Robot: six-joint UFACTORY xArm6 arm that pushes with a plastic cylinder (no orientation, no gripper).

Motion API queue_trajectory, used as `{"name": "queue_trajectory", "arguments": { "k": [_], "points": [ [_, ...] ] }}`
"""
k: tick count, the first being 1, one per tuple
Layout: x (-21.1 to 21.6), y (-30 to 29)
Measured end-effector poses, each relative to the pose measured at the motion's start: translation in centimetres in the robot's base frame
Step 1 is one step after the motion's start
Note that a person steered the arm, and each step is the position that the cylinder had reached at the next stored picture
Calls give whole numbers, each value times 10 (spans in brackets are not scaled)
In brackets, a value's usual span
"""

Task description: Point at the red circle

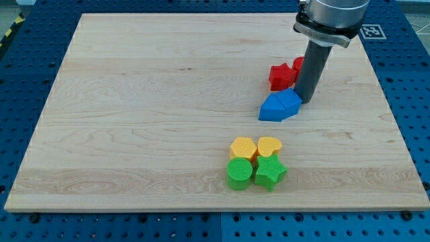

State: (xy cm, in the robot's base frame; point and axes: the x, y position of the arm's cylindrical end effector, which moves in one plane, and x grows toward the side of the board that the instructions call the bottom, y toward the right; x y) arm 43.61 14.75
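A red block (297, 65), mostly hidden behind my rod, sits at the view's upper right; its visible edge looks rounded, so it may be the red circle. A red star-like block (281, 76) touches it on the left. My tip (306, 99) rests on the board just below these red blocks. It is against the right end of a blue block (280, 105).
A cluster of blocks sits near the view's bottom centre: a yellow hexagon (242, 147), a yellow heart (269, 145), a green circle (239, 174) and a green star (269, 173). The wooden board (134, 101) lies on a blue perforated table.
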Motion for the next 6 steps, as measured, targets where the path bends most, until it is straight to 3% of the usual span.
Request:
{"name": "queue_trajectory", "arguments": {
  "k": [2,3,6],
  "points": [
    [1,61],
    [-18,93],
    [-80,67]
  ]
}}
